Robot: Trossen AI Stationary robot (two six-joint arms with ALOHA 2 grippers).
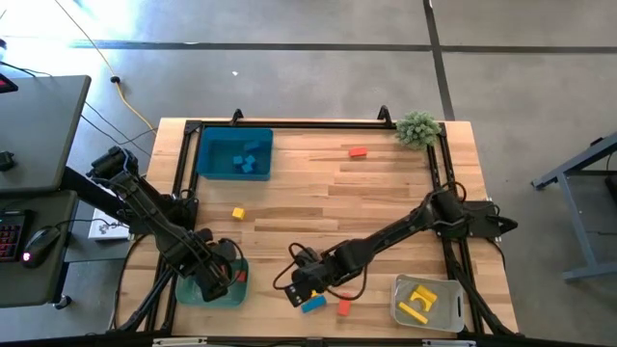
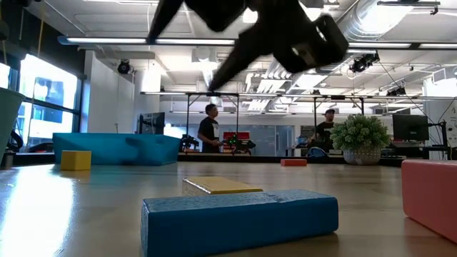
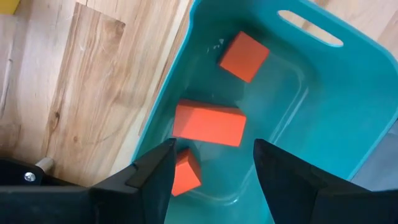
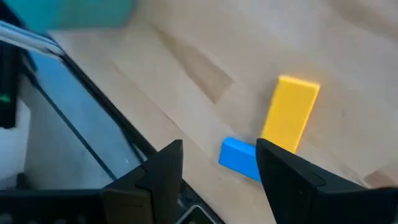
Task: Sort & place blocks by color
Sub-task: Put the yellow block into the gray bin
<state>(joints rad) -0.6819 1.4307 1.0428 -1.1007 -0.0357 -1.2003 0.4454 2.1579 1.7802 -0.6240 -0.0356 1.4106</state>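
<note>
The counter (image 1: 318, 193) carries a blue bin (image 1: 234, 154) at the back left holding blue blocks (image 1: 253, 164), a green bin (image 1: 214, 284) at the front left holding three red-orange blocks (image 3: 209, 123), and a clear bin (image 1: 427, 303) at the front right holding yellow blocks (image 1: 420, 299). The left tool (image 3: 211, 171) hovers over the green bin, fingers wide and empty. The right tool (image 4: 219, 165) hovers wide above a yellow bar (image 4: 290, 112) and a blue bar (image 4: 239, 157) at the front edge

Overhead looks straight down; low view, level, probably shares its blue bar (image 2: 239, 220).
</note>
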